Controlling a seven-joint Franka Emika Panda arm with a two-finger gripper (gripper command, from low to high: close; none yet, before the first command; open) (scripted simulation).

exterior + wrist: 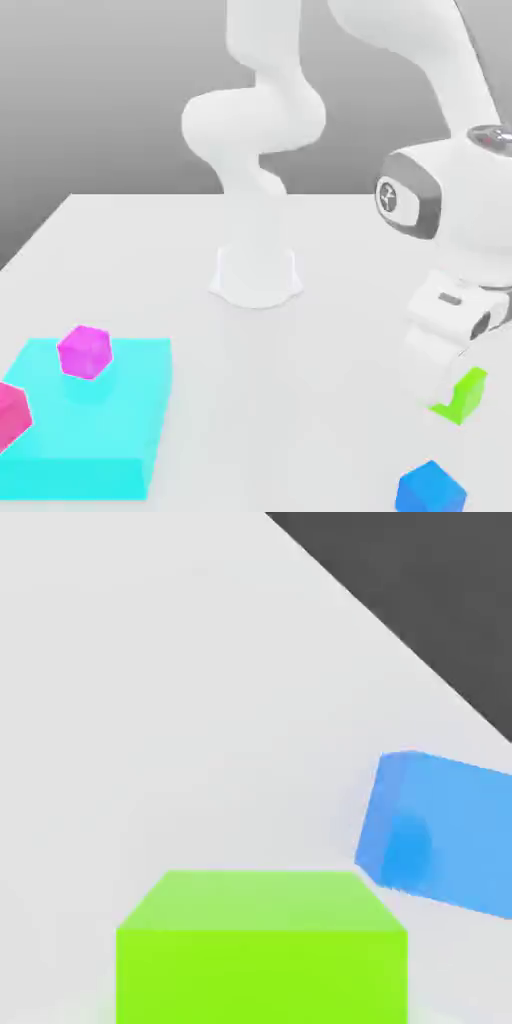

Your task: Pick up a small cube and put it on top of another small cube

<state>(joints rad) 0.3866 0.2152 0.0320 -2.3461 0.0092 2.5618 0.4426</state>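
Observation:
A small lime-green cube (pixel 468 392) sits low over the white table at the exterior view's right, its near side hidden by the white fingers. My gripper (pixel 448 376) comes down on it from above and is shut on it. In the hand view the green cube (pixel 262 947) lies close under the camera. A blue cube (pixel 430 490) of about the same size rests on the table a short way in front of the green one, apart from it. The hand view shows the blue cube (pixel 440 834) tilted beside the green one.
A flat cyan block (pixel 110 430) lies at the exterior view's lower left. On it sit one magenta cube (pixel 85 352) and a pinkish-red cube (pixel 10 415) at the frame edge. The arm's white base (pixel 256 276) stands mid-table.

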